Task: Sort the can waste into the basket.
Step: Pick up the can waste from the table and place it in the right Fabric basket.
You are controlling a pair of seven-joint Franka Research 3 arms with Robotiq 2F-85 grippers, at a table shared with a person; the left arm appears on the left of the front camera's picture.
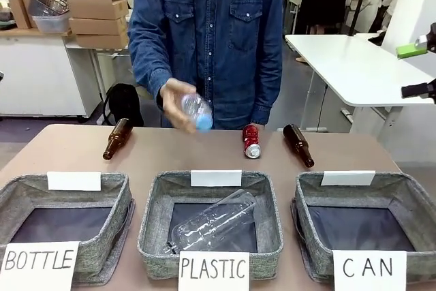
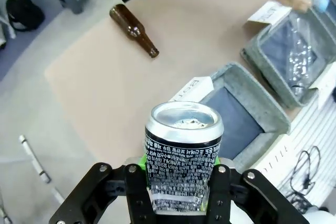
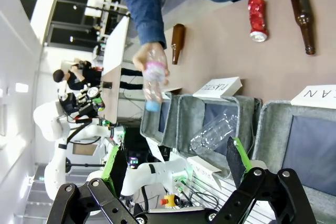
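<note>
1. Brown table (image 1: 204, 151) carries three grey baskets along its near edge. The basket (image 1: 306, 209) signed "CAN" stands at the robot's right end, and no can lies in it yet.
2. Left gripper (image 2: 177, 192) hangs well to the left of the CAN basket, above the table by the BOTTLE basket (image 2: 251, 88). Its jaws are clamped on the dark can (image 2: 184, 156), which is held upright with its opened silver end up.
3. Right gripper (image 3: 176, 153) hangs high on the CAN basket's side of the table, its jaws spread wide with nothing between them.
4. PLASTIC basket (image 1: 151, 219), next left of the CAN basket, holds a clear bottle (image 1: 211, 223).
5. Beyond the CAN basket and a little to its left, the red can (image 1: 252, 142) lies on its side. A brown bottle (image 1: 298, 145) lies near it, closer to the basket; neither touches the basket.
6. Farther left of the CAN basket, the person's hand (image 1: 176, 103) holds a plastic bottle (image 1: 197, 114) in the air behind the PLASTIC basket.
7. The step in hand looks like the carry. The left arm should cross above both other baskets and keep on the near side of the person's hand. It should hold the can upright, stay clear of the right arm, and let go only low over the CAN basket's dark middle.
</note>
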